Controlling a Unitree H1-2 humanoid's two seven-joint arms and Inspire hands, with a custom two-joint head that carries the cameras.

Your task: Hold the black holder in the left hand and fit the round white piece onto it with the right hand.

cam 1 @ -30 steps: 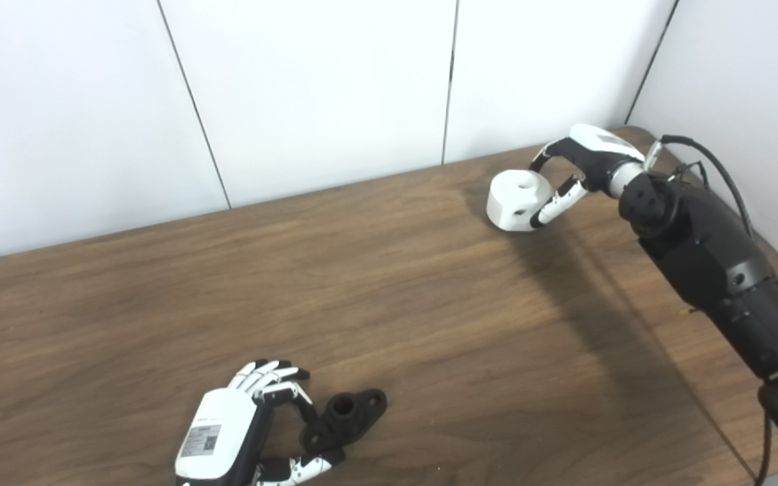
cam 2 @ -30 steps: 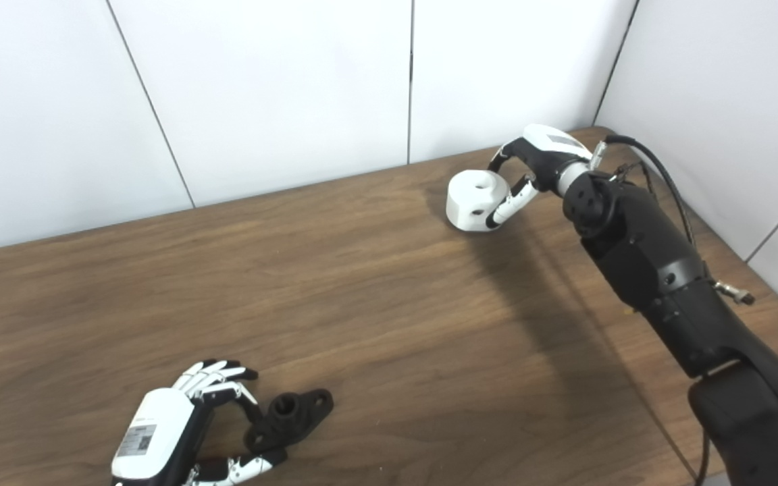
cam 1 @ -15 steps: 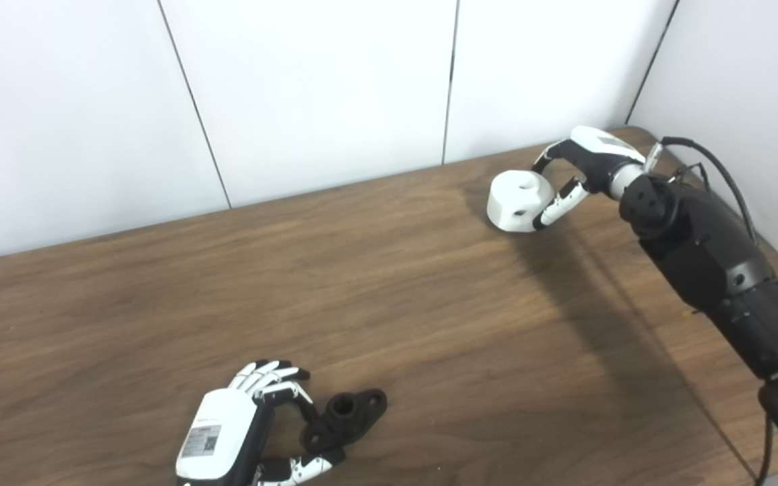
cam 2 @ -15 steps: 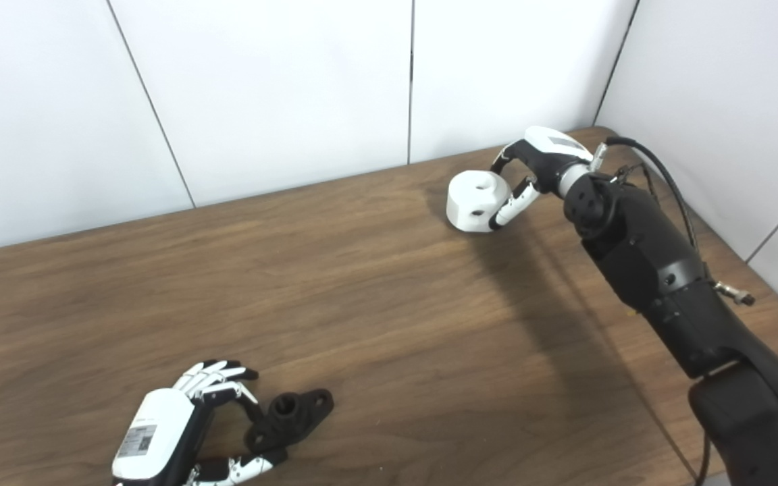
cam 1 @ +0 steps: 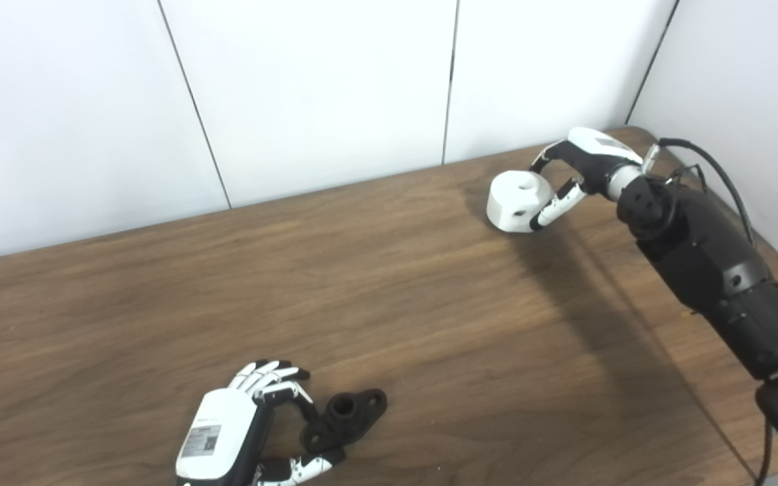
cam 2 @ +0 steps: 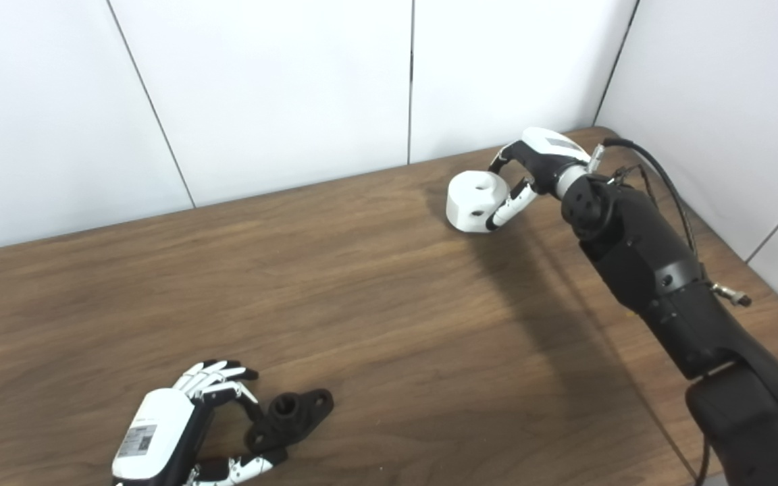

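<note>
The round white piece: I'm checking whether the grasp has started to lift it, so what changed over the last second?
Almost nothing. The right hand and its forearm shifted very slightly left, fingers curled around the round white piece, which stayed on the table. The left hand and black holder are unchanged.

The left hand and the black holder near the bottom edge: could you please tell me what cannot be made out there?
- Left hand: wrist and arm cut off by the bottom edge in both views.
- Black holder: whether the fingers actually press it; the tips show at its edge, but not their pressure.
- Holder's underside: against the table, unseen.
</note>
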